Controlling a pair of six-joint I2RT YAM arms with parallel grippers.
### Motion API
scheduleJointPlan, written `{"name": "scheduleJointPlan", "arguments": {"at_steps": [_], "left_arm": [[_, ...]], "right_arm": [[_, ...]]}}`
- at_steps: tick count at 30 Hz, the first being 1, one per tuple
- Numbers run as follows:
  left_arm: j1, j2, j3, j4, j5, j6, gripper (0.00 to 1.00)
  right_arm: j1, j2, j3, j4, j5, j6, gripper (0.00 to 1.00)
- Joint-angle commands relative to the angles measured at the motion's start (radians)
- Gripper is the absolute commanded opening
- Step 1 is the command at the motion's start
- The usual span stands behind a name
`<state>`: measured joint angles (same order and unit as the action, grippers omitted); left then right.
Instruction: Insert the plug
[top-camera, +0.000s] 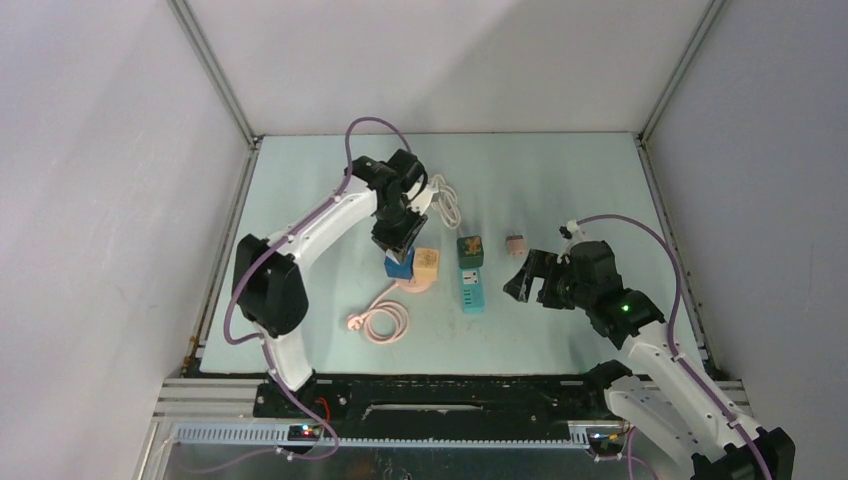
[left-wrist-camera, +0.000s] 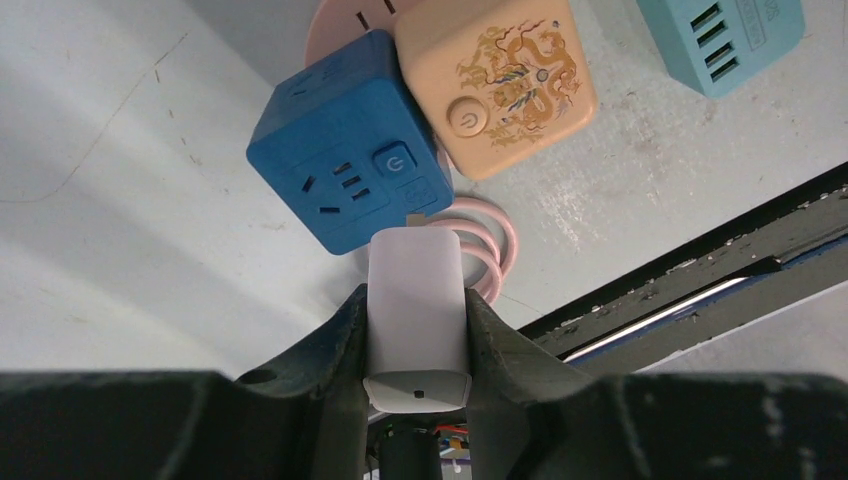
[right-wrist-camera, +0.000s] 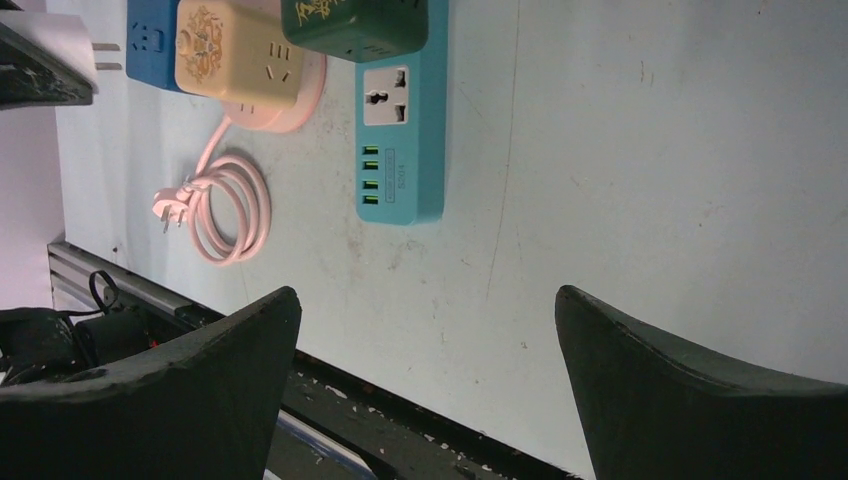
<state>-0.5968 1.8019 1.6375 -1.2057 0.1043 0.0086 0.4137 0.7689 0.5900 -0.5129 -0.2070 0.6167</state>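
Observation:
My left gripper (top-camera: 397, 243) is shut on a white plug (left-wrist-camera: 416, 300) and holds it just above the blue socket cube (left-wrist-camera: 345, 167), which also shows in the top view (top-camera: 399, 266). The plug's metal prong tip (left-wrist-camera: 415, 217) is near the cube's right edge, beside its power button. A white cable (top-camera: 447, 200) trails behind the gripper. My right gripper (top-camera: 528, 281) is open and empty, to the right of the teal power strip (top-camera: 472, 287). In the right wrist view the plug's prongs (right-wrist-camera: 108, 57) show at the top left, next to the blue cube (right-wrist-camera: 152, 40).
A beige socket cube (top-camera: 427, 264) with a dragon print sits on a pink base beside the blue one, with a coiled pink cord (top-camera: 383, 321) in front. A green cube (top-camera: 470, 250) sits on the teal strip's far end. A small beige block (top-camera: 515, 242) lies further right.

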Motion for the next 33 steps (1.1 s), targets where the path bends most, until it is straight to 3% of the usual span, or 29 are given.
{"name": "scheduleJointPlan", "arguments": {"at_steps": [1,9,15,33], "left_arm": [[0.029,0.020,0.101,-0.061,0.041,0.010,0.00],[0.057,0.072,0.130,-0.082,0.027,-0.001,0.00],[0.082,0.086,0.129,-0.059,-0.024,-0.100,0.00],[0.103,0.157,0.100,-0.052,0.027,-0.144,0.00]], "right_arm": [[-0.006,-0.022,-0.013,0.001,-0.011,-0.016,1.00],[-0.006,-0.023,-0.016,-0.011,0.008,-0.026,1.00],[-0.007,-0.020,-0.017,-0.007,0.009,-0.025,1.00],[-0.009,-0.037,-0.028,-0.009,0.007,-0.023,1.00]]}}
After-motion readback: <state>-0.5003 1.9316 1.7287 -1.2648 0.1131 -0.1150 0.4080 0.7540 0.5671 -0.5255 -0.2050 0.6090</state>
